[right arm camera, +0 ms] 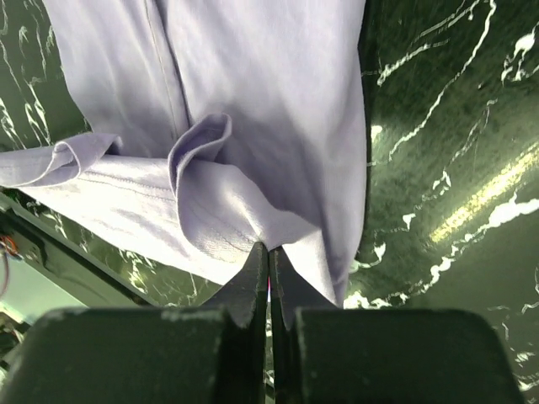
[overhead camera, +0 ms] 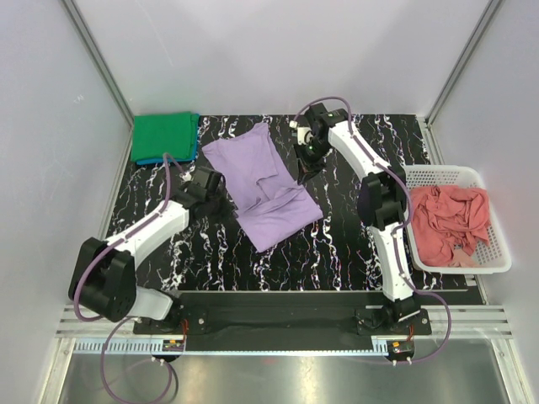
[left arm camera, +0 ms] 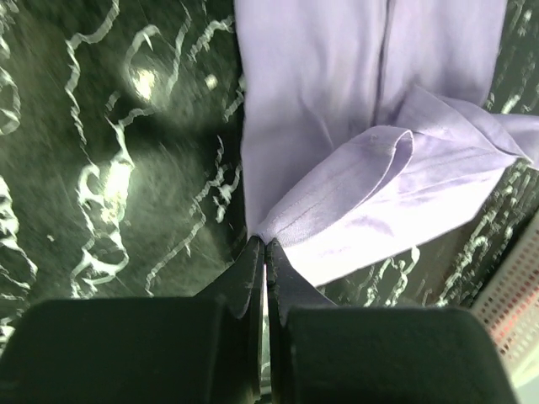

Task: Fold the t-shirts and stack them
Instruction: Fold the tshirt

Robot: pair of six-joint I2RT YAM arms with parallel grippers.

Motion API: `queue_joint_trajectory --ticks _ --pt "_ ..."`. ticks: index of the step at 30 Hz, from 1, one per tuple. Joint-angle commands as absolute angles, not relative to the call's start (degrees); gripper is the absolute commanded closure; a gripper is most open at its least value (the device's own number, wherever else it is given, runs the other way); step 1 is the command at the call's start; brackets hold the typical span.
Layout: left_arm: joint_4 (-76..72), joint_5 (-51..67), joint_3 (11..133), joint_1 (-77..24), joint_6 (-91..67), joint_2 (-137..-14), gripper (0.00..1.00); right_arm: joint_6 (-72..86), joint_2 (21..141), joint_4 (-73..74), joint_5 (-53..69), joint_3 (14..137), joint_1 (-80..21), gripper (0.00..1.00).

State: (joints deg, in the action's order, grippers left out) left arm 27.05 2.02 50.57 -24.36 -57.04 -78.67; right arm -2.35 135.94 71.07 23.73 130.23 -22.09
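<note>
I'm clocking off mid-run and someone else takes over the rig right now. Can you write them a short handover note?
Left gripper: jaws shut on the left edge of the light purple t-shirt.
Right gripper: jaws shut on its right edge.
Done: green t-shirt lies folded on the blue t-shirt at the far left corner.
In progress: the purple one, centre, partly folded.
Left: finish and stack it, then the salmon pink t-shirt, crumpled in the white basket on the right.
</note>
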Motion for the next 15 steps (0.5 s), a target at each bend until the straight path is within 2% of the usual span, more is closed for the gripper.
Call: queue_joint_trajectory --ticks 1,15 --pt "25.0 1.6 54.6 -22.8 -52.9 -79.5 1.0 1.1 136.5 68.6 26.5 133.7 -22.9 1.0" --pt "23.9 4.4 59.9 -17.4 -49.5 -85.9 1.0 2.5 142.4 68.0 24.7 144.1 -22.7 1.0"
